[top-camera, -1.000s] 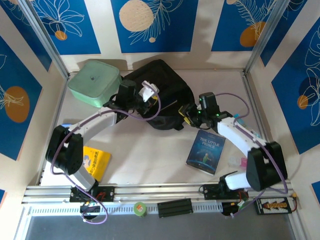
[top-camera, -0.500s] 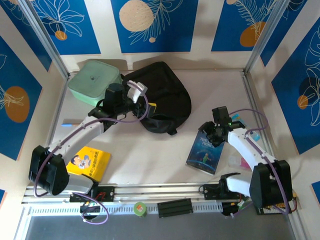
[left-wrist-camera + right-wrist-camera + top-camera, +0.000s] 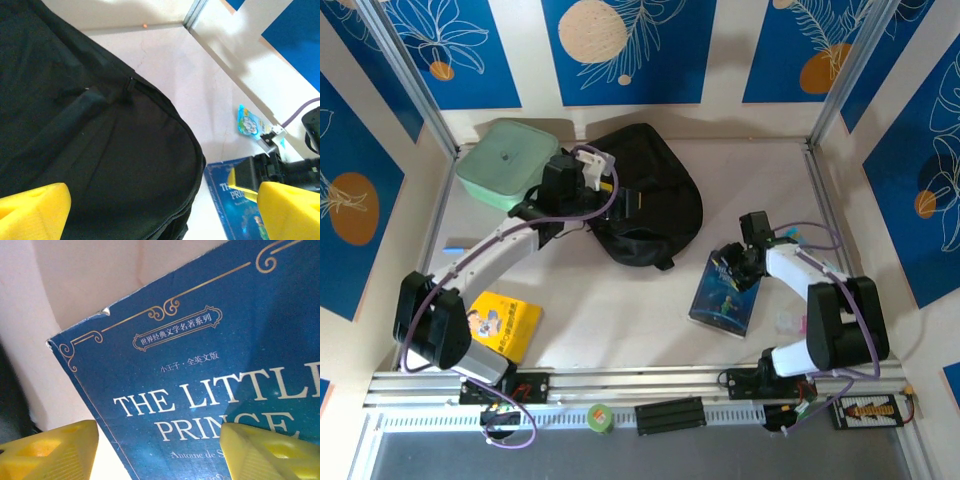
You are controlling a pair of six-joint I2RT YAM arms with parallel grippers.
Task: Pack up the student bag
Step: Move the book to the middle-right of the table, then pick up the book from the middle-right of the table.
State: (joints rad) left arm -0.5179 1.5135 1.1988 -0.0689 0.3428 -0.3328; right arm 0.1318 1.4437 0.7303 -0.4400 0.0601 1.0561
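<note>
The large black soft fabric backpack (image 3: 655,195) lies flat on the pale tabletop (image 3: 620,300), close to the far wall and a little left of centre. Its rounded end points toward that wall. The cloth is slack and creased, and a small zipper pull (image 3: 129,86) sits on a curved seam.

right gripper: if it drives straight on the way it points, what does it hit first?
The blue Little Prince book: the right gripper points at its front cover, open fingers either side of the title. How much gap is left is unclear.
</note>
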